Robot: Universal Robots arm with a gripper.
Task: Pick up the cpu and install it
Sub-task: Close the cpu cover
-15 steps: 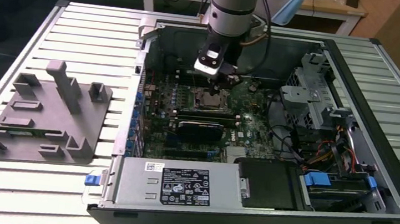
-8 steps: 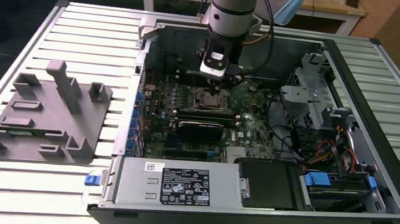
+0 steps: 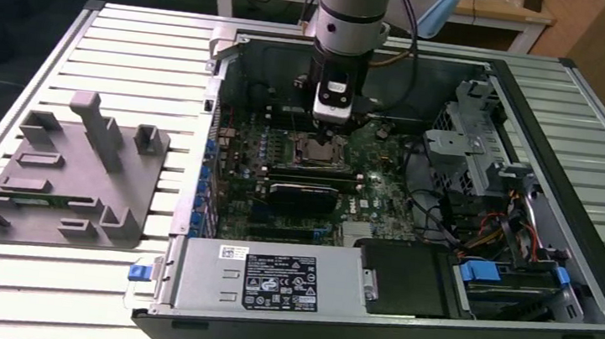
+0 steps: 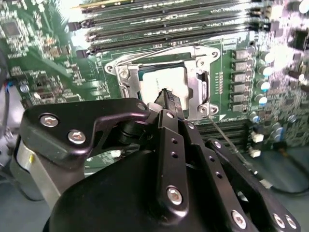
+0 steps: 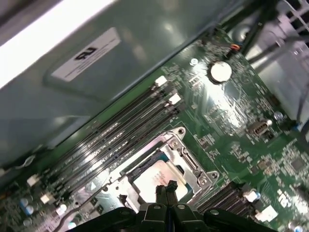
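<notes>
Second wrist view: cpu (image 4: 161,79) flat inside the socket frame (image 4: 205,83) on the green board (image 4: 43,63). Gripper (image 4: 166,95) tips pressed together, holding nothing, just over the shiny top. Likely light, stiff, slippery and easy to hurt. Best pinched by the thin side edges, gently.

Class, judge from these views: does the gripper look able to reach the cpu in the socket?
Probably yes: the gripper hangs directly over the cpu, whose silver top lies bare in the socket, with nothing seen between them.
</notes>
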